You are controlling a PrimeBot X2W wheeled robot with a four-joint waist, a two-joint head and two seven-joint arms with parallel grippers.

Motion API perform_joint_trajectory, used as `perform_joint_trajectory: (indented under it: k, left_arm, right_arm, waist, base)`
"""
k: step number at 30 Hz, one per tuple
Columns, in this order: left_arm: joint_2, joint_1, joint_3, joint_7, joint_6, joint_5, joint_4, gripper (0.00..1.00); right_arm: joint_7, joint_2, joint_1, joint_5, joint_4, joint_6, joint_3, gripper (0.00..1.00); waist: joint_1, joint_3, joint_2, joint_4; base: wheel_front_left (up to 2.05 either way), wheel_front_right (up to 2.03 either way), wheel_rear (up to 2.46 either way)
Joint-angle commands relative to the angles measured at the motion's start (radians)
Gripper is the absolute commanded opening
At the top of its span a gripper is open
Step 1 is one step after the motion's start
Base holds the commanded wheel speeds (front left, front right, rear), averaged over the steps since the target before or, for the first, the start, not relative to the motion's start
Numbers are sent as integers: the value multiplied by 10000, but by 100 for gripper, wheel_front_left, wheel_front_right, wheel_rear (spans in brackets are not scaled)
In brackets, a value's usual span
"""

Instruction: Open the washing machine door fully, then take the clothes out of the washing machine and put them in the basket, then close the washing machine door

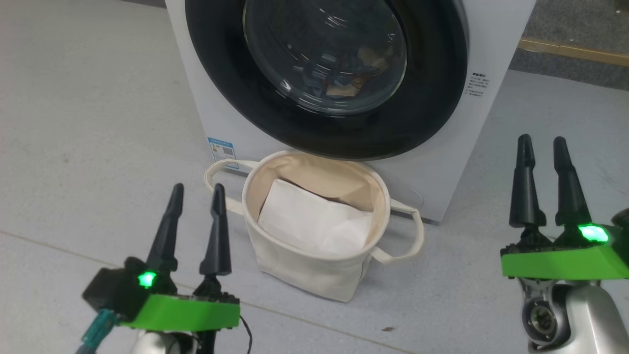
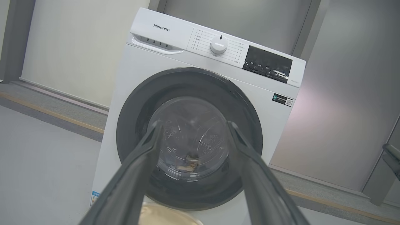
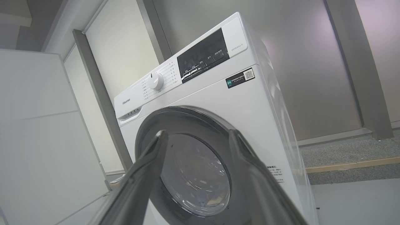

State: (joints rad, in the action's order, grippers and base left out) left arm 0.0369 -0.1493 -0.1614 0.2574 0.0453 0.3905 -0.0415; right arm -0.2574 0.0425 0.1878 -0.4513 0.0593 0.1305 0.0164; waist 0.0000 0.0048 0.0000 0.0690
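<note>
At lower left and lower right, the left tool (image 1: 198, 189) and right tool (image 1: 542, 140) hover with fingers spread, empty, poised to reach. Centred between them, the round cream canvas basket (image 1: 304, 275) stands below the black-rimmed round glass door (image 1: 427, 98), ready to catch laundry. That door is shut on the white front-loading washing machine (image 1: 491, 49), keeping the blue-and-orange clothes (image 1: 344, 84) inside, upper centre.

Glossy black door (image 1: 422, 98) rim, clear glass window; matt canvas basket (image 1: 295, 270).

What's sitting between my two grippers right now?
The cream basket, holding a white sheet, stands on the floor between the left gripper and right gripper, in the head view.
</note>
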Motion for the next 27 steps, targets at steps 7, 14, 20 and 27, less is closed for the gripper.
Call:
perform_joint_trajectory:
  k: [7,14,20,27]
  left_arm:
    - [133,-953,-219,44,-377,-809,970,100]
    - [133,-1166,-553,44,-466,-1275,2030,100]
    - [133,-1316,-747,44,-552,-1432,2723,100]
    - [133,-1399,-952,44,-652,-1404,3456,100]
  right_arm:
    - [-44,79,493,780,-1087,2,-351,100]
    - [-44,78,793,1249,-2327,2,-556,100]
    - [-44,78,867,1483,-2579,2,-702,100]
    - [-44,78,725,1651,-2865,2,-756,100]
  waist:
    - [0,111,0,-50]
    - [0,252,0,-103]
    - [0,332,0,-109]
    - [0,369,0,-60]
  base:
    - [0,0,0]
    - [0,0,0]
    - [0,0,0]
    - [0,0,0]
